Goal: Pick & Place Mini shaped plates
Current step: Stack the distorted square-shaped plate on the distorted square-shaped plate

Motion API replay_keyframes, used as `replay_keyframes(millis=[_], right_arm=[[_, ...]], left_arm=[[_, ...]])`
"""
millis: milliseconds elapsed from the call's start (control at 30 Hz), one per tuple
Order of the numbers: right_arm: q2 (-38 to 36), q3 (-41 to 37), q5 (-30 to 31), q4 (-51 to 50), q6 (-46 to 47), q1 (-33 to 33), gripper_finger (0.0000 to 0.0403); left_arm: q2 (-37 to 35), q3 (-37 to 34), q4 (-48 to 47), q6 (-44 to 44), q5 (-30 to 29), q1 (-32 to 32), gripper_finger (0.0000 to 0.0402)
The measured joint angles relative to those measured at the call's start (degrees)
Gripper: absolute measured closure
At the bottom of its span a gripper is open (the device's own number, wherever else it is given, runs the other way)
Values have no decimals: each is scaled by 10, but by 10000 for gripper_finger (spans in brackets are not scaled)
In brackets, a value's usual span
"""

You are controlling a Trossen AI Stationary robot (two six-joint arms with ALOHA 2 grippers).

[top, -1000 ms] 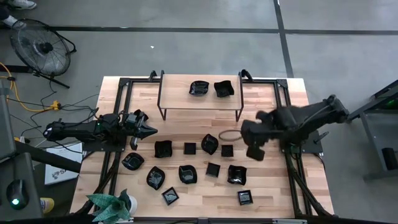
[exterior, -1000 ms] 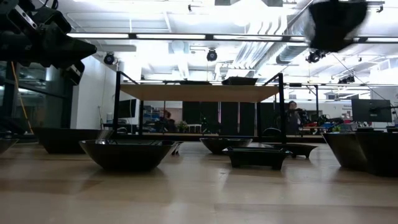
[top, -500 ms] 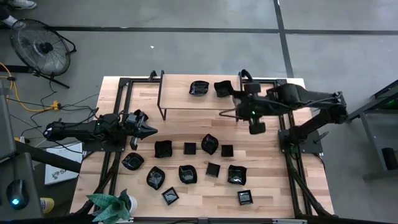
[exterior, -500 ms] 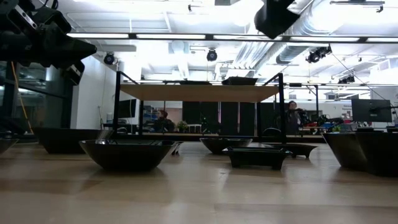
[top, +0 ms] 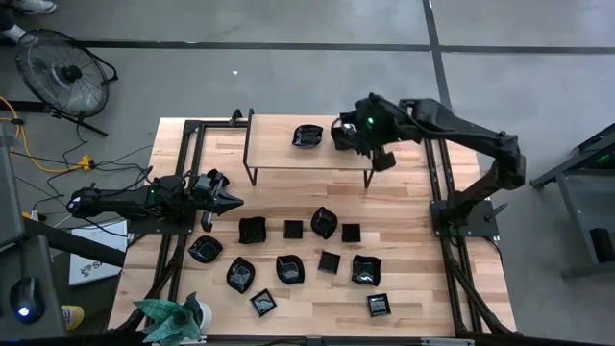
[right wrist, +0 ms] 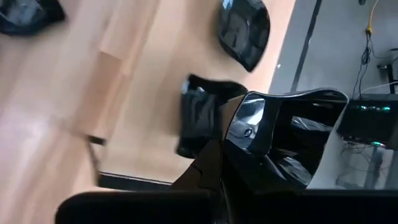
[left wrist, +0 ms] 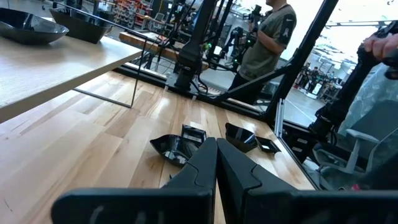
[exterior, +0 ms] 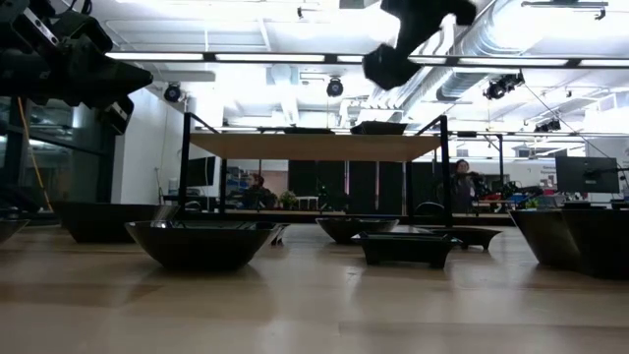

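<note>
My right hand (top: 381, 159) hangs above the shelf's (top: 279, 154) end, pinching one plate (right wrist: 292, 146). Two plates (top: 307, 136) sit on the shelf; eleven plates (top: 291, 268) lie on the desk (top: 423, 288) before it. My left hand (top: 231, 202), pressed together, waits beside the shelf.

Two plates (top: 308, 136) sit on the raised shelf (top: 279, 154) at the table's (top: 423, 317) far side, the other mini shaped plates (top: 293, 268) spread on the tabletop before it, a plant (top: 171, 318) at the near left corner.
</note>
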Motion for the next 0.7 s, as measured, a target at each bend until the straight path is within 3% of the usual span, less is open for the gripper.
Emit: replay_keyframes(millis=[200, 433, 700], right_arm=[[44, 0, 0, 5, -57, -38, 403], [65, 0, -3, 1, -61, -35, 403], [71, 0, -29, -2, 5, -27, 403]], left_arm=[[0, 0, 0, 0, 0, 0, 400], [0, 0, 0, 0, 0, 0, 400], [0, 0, 0, 0, 0, 0, 400]])
